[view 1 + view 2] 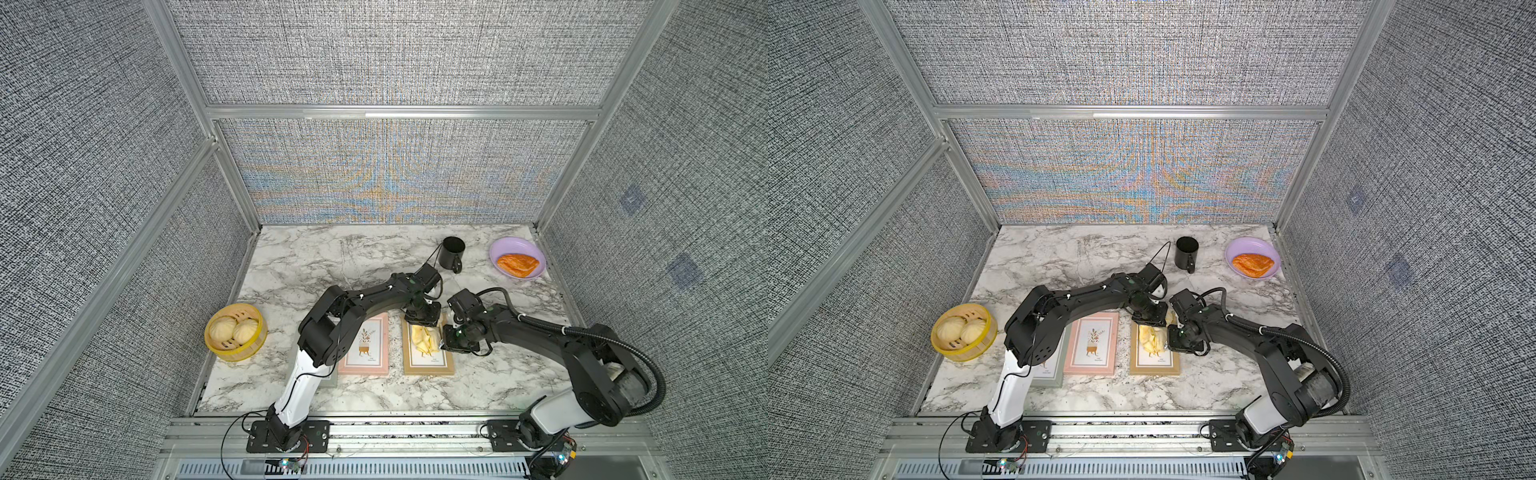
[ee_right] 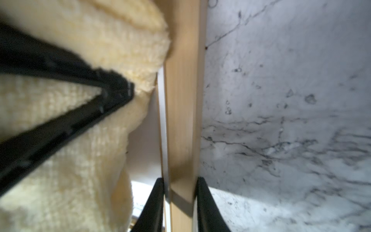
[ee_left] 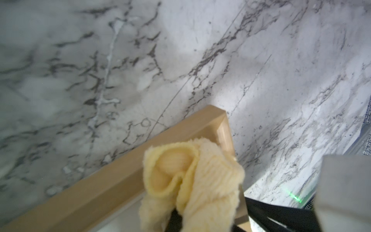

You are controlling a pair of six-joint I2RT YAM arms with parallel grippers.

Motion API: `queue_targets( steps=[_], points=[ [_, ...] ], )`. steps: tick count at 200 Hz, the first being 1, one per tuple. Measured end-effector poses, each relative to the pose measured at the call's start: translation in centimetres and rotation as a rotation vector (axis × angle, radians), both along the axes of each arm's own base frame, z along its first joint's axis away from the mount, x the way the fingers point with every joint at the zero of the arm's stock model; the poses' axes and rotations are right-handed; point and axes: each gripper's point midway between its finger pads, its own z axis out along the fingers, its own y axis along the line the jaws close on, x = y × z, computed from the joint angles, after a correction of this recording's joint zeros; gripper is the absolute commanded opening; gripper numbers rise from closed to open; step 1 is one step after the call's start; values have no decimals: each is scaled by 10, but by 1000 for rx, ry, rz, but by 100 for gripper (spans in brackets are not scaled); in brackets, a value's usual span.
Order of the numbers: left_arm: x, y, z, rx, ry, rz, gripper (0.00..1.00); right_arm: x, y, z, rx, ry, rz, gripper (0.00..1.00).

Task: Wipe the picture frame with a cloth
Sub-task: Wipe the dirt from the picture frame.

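Observation:
A light wooden picture frame (image 1: 428,369) (image 1: 1154,368) lies flat on the marble table, the rightmost of the frames there. On its upper half rests a bunched pale-yellow cloth (image 1: 424,340) (image 1: 1152,340) (image 3: 192,180) (image 2: 80,160). My left gripper (image 1: 422,328) (image 1: 1148,326) (image 3: 180,218) points down, shut on the cloth. My right gripper (image 1: 443,340) (image 1: 1168,340) (image 2: 180,180) is shut on the frame's right-hand bar (image 2: 182,100), one finger on each side of it.
A pink frame (image 1: 365,349) lies left of the wooden one, and a grey-green frame (image 1: 1050,372) is partly hidden under my left arm. A bamboo steamer (image 1: 262,332) with buns stands at the left. A black mug (image 1: 452,253) and a purple plate (image 1: 498,245) with a pastry stand at the back right.

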Motion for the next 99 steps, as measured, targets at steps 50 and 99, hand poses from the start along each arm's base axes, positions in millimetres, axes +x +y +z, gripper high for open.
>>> queue_targets(
  steps=[50,99],
  points=[
    [19,56,3,42,14,88,0,4,5,0,14,-10,-18,20],
    [16,55,5,43,9,58,0,4,5,-1,9,-3,-18,20]
  ],
)
